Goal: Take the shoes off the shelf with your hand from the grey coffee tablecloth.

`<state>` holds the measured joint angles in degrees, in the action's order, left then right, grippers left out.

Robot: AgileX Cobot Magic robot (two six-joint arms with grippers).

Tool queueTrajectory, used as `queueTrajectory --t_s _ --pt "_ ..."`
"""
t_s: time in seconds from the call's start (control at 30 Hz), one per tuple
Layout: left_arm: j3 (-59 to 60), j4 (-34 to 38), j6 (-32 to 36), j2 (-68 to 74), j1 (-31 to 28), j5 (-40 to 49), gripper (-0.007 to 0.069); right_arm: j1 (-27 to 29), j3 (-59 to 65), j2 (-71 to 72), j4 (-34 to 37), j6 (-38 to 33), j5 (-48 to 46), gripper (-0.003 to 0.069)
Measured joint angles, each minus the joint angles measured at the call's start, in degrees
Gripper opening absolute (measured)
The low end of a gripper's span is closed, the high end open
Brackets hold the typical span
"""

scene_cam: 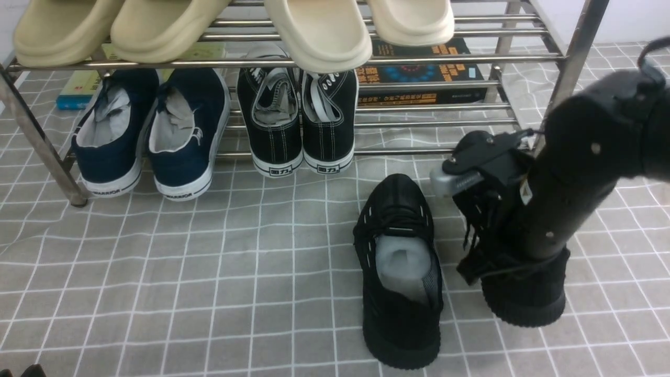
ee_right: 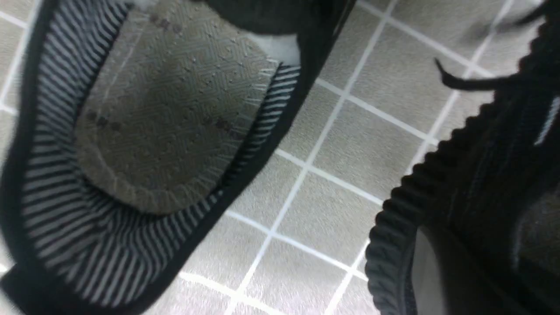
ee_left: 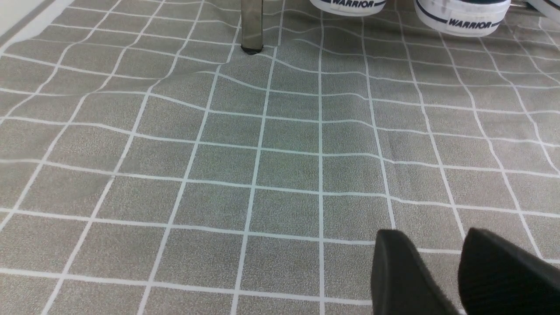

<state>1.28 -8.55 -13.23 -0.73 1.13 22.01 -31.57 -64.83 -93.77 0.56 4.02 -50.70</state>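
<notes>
One black knit shoe (scene_cam: 399, 272) lies flat on the grey grid tablecloth (scene_cam: 209, 272) in front of the silver shelf (scene_cam: 293, 63). Its mate (scene_cam: 523, 298) hangs tilted in my right gripper, to its right, heel down and laces dangling, with my right arm (scene_cam: 565, 188) reaching down onto it. The right gripper's fingertips are hidden behind the arm and the shoe. In the right wrist view the held shoe's ribbed sole (ee_right: 393, 245) is close up beside the other shoe's striped lining (ee_right: 153, 131). My left gripper (ee_left: 431, 249) hovers open over bare cloth, far left.
On the lower tier stand navy white-soled slip-ons (scene_cam: 146, 136) and black canvas sneakers (scene_cam: 296, 125), with books (scene_cam: 419, 73) behind them. Beige slippers (scene_cam: 314, 31) sit on the upper tier. A shelf leg (ee_left: 252, 26) rests on wrinkled cloth ahead of the left gripper.
</notes>
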Motion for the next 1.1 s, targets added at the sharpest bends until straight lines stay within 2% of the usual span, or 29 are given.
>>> queueTrajectory --t_s 0.13,0.27,0.4,0.43,0.57,0.7,0.83,1.1 --pt "0.0 0.0 0.0 0.0 0.0 0.0 0.024 -0.05 1.3 -0.41 2.07 0.02 1.62 0.002" --pt "0.0 0.0 0.0 0.0 0.0 0.0 0.024 -0.05 1.93 -0.64 5.47 0.21 1.91 0.0078" --pt "0.0 0.0 0.0 0.0 0.0 0.0 0.024 -0.05 1.93 -0.64 7.34 1.41 1.84 0.0186" --pt "0.0 0.0 0.0 0.0 0.0 0.0 0.024 -0.05 1.93 -0.64 7.75 2.72 1.44 0.025" --pt "0.0 0.0 0.0 0.0 0.0 0.0 0.024 -0.05 1.93 -0.42 8.97 4.75 -1.66 0.0395" --pt "0.0 0.0 0.0 0.0 0.0 0.0 0.024 -0.1 1.93 2.46 9.39 5.8 -4.52 0.0493" --pt "0.0 0.0 0.0 0.0 0.0 0.0 0.024 -0.1 1.93 8.61 8.07 8.96 -6.21 0.0529" --pt "0.0 0.0 0.0 0.0 0.0 0.0 0.024 -0.1 1.93 18.76 1.58 11.93 -7.51 0.0535"
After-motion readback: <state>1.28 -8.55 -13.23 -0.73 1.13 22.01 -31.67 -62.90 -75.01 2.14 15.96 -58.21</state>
